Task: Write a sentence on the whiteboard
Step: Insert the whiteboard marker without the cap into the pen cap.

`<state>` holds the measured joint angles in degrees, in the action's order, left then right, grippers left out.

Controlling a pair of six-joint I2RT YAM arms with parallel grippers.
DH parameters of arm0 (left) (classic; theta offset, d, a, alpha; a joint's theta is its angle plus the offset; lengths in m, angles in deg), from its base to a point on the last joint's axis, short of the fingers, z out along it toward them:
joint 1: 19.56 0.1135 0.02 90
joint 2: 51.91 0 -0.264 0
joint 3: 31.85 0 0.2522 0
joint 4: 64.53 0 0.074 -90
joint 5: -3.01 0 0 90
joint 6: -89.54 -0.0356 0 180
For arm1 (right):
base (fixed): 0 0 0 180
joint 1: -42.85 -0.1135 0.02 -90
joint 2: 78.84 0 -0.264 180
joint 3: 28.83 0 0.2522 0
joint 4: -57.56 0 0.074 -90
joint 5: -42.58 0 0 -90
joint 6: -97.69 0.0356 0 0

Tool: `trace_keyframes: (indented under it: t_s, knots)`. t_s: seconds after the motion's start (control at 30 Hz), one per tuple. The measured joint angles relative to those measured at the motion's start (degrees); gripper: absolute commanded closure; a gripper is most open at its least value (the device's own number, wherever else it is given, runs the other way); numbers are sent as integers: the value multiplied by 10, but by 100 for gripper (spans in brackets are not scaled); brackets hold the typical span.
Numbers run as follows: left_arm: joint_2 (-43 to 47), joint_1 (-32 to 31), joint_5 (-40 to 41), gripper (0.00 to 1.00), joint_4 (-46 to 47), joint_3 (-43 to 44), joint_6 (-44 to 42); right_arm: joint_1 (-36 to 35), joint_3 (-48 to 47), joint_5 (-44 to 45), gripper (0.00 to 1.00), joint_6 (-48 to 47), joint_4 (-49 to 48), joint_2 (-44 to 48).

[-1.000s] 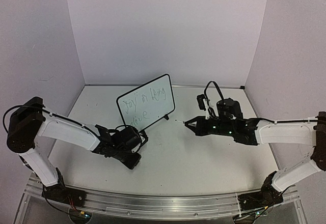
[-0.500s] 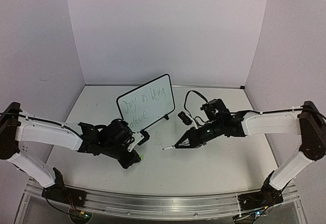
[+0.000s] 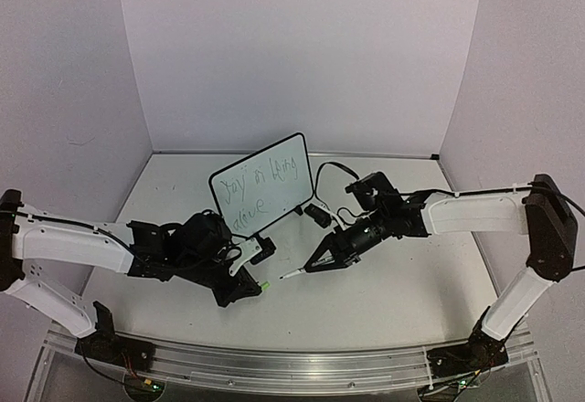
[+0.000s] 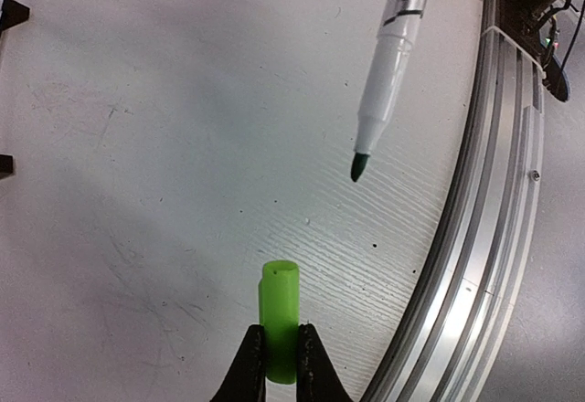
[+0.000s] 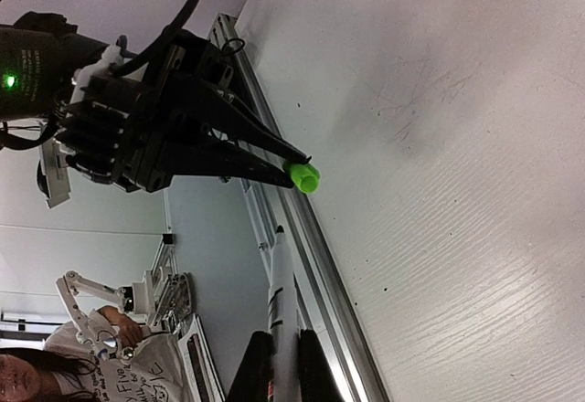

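Note:
The whiteboard (image 3: 262, 184) stands tilted at the middle back, with the green sentence (image 3: 259, 185) in two lines on its face. My left gripper (image 3: 254, 285) is shut on a bright green marker cap (image 4: 279, 318), which also shows in the right wrist view (image 5: 303, 176). My right gripper (image 3: 315, 264) is shut on a white marker (image 5: 281, 315) with its dark tip bare. In the left wrist view the marker (image 4: 382, 87) points down-left at the cap with a small gap between them. Both hover over the table in front of the board.
The white table (image 3: 384, 301) is walled by pale panels on three sides. A metal rail (image 4: 494, 192) runs along the near edge. One of the board's black feet (image 3: 300, 209) rests behind my right gripper.
My right gripper has swung from the right of the board down to the front with the marker. My left gripper has stayed about in place with the cap. Marker tip and cap now face each other.

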<state>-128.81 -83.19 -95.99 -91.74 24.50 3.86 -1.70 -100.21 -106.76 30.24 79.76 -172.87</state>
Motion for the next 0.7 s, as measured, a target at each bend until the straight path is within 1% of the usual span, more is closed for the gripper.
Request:
trace_keyframes:
  t_s: [0.4, 0.7]
  knots:
    - [12, -31, -4, 100, 0, 0, 0, -5, -10, -22, 100, -3, 17, -15]
    - [15, -35, -4, 100, 0, 3, 1, -11, -12, -33, 100, -9, 21, -25]
